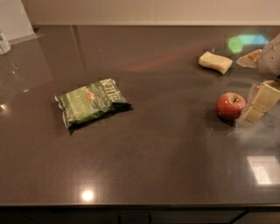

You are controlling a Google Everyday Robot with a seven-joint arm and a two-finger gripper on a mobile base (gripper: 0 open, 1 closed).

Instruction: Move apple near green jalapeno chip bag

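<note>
much open counter (pixel 175 135) parts apple (pixel 230 105) from chip bag (pixel 91 103); gripper (pixel 261 101) at right edge, state unclear.

A dark glossy countertop (pixel 144 162) meets a pale wall (pixel 153 11) at the back, bright light reflections (pixel 87 195) on its surface.

The gripper (pixel 259 104) sits at the right edge of the camera view, partly cut off by the frame. Its visible lower part consists of two pale cream, block-shaped segments with flat faces and squared corners. The lower segment is smaller than the upper one, and a thin darker seam separates them. Above the segments sits a larger grey housing (pixel 270 61) with a smooth, slanted outer surface and soft, blurred outlines.
</note>
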